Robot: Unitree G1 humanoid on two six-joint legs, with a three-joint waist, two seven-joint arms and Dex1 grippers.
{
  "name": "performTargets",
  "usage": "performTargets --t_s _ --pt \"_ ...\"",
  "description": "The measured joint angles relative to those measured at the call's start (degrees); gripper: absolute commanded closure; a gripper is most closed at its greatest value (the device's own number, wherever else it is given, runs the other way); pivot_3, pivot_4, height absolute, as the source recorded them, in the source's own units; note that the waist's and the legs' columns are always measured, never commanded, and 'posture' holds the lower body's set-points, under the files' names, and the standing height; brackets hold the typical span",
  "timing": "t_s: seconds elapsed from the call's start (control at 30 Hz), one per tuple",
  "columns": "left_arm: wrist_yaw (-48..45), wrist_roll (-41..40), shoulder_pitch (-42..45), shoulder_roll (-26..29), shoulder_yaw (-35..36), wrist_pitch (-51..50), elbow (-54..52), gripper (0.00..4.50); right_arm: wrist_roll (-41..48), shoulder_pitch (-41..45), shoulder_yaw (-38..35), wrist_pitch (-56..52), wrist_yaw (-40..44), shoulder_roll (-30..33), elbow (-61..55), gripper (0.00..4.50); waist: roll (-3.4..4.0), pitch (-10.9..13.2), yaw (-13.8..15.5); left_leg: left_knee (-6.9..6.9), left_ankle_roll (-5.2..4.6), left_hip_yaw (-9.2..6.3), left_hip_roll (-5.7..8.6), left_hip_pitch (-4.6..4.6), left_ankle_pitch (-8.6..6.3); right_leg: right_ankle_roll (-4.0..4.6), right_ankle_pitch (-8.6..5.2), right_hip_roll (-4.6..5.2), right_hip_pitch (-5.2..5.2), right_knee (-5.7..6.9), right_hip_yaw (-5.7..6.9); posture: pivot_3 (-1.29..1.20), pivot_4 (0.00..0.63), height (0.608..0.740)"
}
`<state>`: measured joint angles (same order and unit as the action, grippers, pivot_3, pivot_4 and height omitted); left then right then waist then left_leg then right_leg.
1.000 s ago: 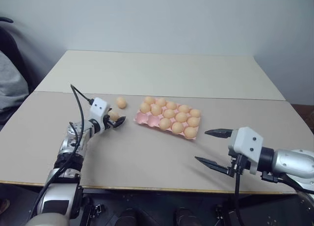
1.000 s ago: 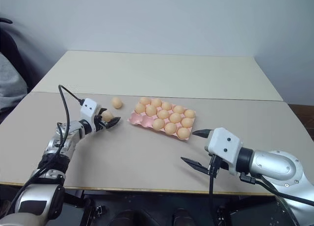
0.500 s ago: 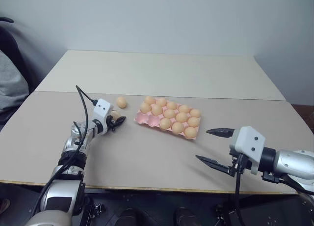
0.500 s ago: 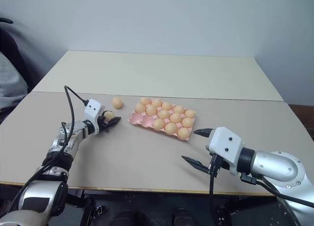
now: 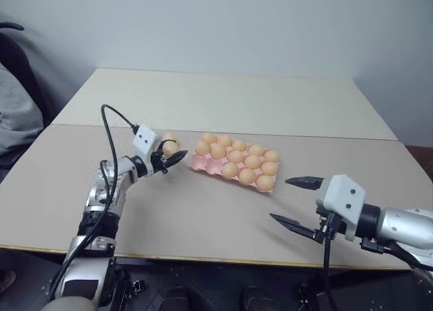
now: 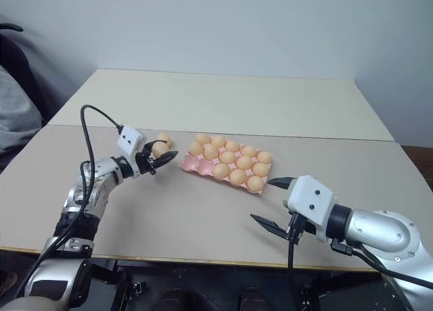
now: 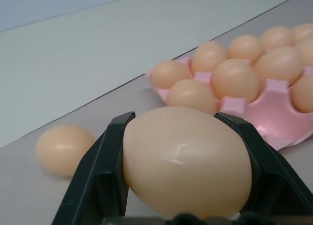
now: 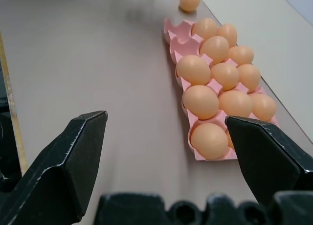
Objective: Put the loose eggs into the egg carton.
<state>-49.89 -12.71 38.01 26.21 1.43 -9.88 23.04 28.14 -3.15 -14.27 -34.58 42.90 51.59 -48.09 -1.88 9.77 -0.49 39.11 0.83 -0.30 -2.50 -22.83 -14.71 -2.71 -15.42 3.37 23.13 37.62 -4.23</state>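
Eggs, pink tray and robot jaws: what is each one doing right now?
Tan-orange oval egg: clamped in the left gripper, lifted off the table.
Second loose tan-orange egg: lying on the beige table.
Pink moulded egg carton: lidless, mostly filled, near-left cups empty.
Right gripper: jaws wide open, empty.

Left gripper (image 5: 168,155): fingers clamped on an egg (image 7: 188,161), held clear of the table, just beside the near-left end of the carton (image 5: 203,163), pointing toward it. Left arm extended forward. Right gripper (image 5: 292,201): fingers spread wide, empty, hovering off the carton's near-right end, pointing left.
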Motion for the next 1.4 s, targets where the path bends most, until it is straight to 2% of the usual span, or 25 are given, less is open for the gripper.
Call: performTargets --t_s 0.2,0.53,0.73,0.77,0.97,1.17,1.4 --pt "-5.61 0.05 2.19 -2.71 -4.92 -0.04 0.63 2.12 0.09 -0.99 -0.39 -0.45 -1.19 -0.28 -1.18 0.00 0.00 0.00 -0.13 0.01 -0.01 -0.01 0.01 -0.01 0.00 0.00 0.00 0.00 0.00 -0.01 0.00 0.00 0.150 0.740" --pt "-8.68 2.65 7.45 -6.37 -7.73 5.86 9.58 2.12 0.05 -2.95 -1.74 -0.62 -2.98 -0.45 -2.79 0.00 -0.01 0.00 -0.32 0.01 -0.01 -0.02 0.02 -0.01 0.00 0.00 0.00 -0.02 0.00 -0.01 -0.01 0.00 0.150 0.740" --pt "-7.98 3.76 8.34 -6.86 -7.60 7.63 12.91 0.19 0.04 -4.39 -2.35 -0.84 -3.88 -0.56 -3.76 0.00 -0.01 0.00 -0.18 0.04 -0.01 -0.04 0.03 -0.02 0.00 0.00 0.00 -0.01 -0.01 -0.01 0.00 0.00 0.150 0.740" --pt "-7.10 3.80 8.70 -7.34 -7.27 8.54 13.42 0.02 0.04 -4.45 -2.37 -0.84 -4.08 -0.57 -3.82 0.00 -0.01 0.00 -0.17 0.04 -0.01 -0.04 0.03 -0.01 0.00 0.00 0.00 -0.01 -0.02 -0.01 0.00 0.00 0.150 0.740" --pt "-5.22 3.24 10.02 -8.77 -4.98 10.92 14.64 0.02 0.05 -4.45 -2.37 -0.84 -4.27 -0.57 -3.86 0.00 -0.01 0.00 -0.15 0.04 -0.01 -0.06 0.03 -0.04 0.00 -0.01 0.00 -0.01 -0.01 -0.03 0.01 0.00 0.150 0.740" --pt "-8.21 0.92 5.74 -3.49 -2.68 8.17 6.97 0.02 0.06 -4.48 -2.38 -0.84 -4.21 -0.57 -3.81 0.00 0.00 -0.01 -0.57 0.04 -0.02 -0.06 0.01 0.03 0.00 -0.01 0.00 -0.03 -0.02 0.05 -0.01 0.00 0.150 0.740" --pt "-7.51 -1.37 -8.34 7.97 2.36 -1.19 -7.73 0.02 0.26 -2.75 -1.82 -0.70 -3.32 -0.56 -3.36 0.00 0.00 -0.01 -0.53 0.03 -0.01 -0.07 -0.05 0.01 0.00 -0.01 0.00 -0.02 0.01 0.03 0.01 0.00 0.150 0.740"
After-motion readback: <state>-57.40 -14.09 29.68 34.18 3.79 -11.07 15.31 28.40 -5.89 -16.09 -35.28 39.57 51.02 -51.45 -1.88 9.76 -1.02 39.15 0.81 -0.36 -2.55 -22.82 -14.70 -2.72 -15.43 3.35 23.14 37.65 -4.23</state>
